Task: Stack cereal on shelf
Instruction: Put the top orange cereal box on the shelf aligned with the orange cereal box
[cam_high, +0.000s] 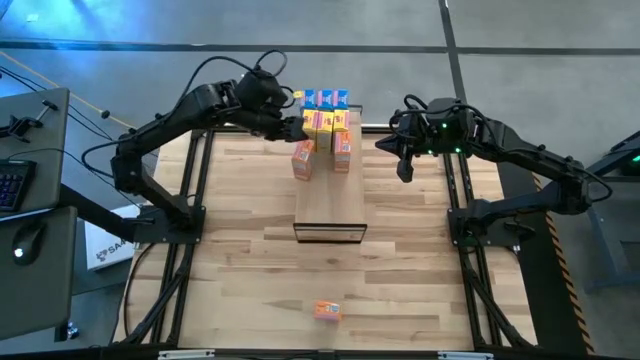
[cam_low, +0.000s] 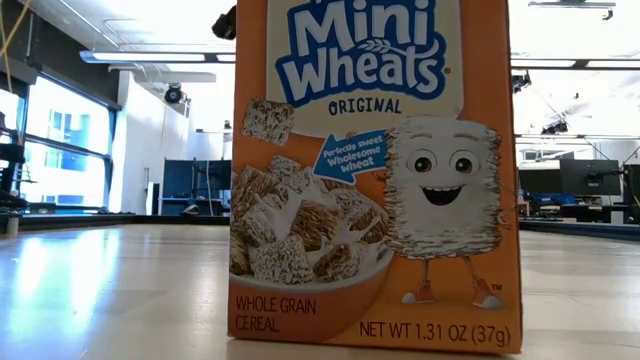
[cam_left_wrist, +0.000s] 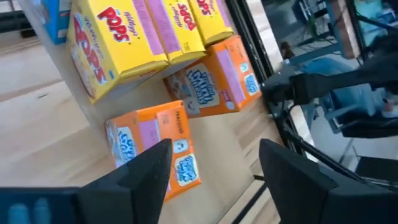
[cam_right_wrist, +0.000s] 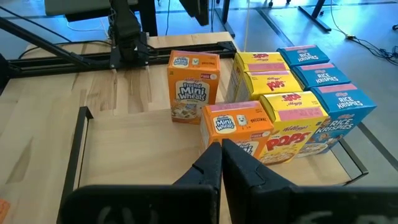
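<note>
Nearest the low cam: lone orange Mini-Wheats box (cam_low: 375, 175) standing upright on the tabletop (cam_high: 240, 260), well apart from the shelf (cam_high: 330, 205). Shelf's far end holds blue boxes (cam_high: 325, 97), yellow boxes (cam_high: 318, 122) next, then two orange boxes (cam_high: 341, 144), one of them at the shelf's left edge. Left gripper (cam_high: 297, 127) w/ fingers apart, empty, by the yellow row. Right gripper (cam_high: 405, 170) fingers together, empty, right of shelf.
</note>
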